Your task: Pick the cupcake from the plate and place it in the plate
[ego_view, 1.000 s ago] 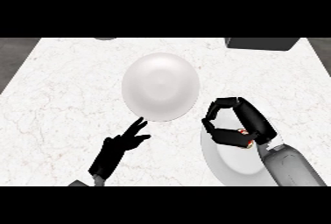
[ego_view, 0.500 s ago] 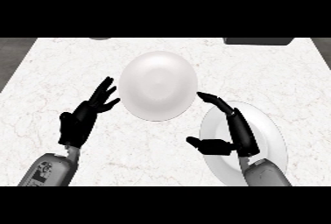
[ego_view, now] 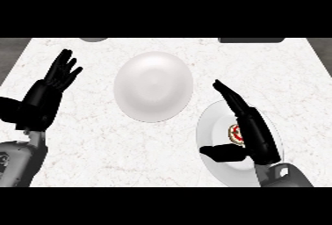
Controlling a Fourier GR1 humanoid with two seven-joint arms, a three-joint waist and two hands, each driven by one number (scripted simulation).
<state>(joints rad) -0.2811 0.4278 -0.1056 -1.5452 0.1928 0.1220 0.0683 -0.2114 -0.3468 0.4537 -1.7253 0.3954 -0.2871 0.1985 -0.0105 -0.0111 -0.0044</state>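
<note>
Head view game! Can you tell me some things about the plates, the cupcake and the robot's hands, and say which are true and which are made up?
1. The cupcake sits on the plate at the right. True.
2. The middle plate holds a cupcake. False: it is bare.
3. The right hand is curled round the cupcake. False: its fingers are straight, beside it.
4. The left hand is open, fingers up, near the left edge. True.

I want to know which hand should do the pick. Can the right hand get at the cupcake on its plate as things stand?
Probably yes. The right hand is open right over the near plate, fingers straight, with the cupcake showing just beside its palm and nothing between them.
</note>
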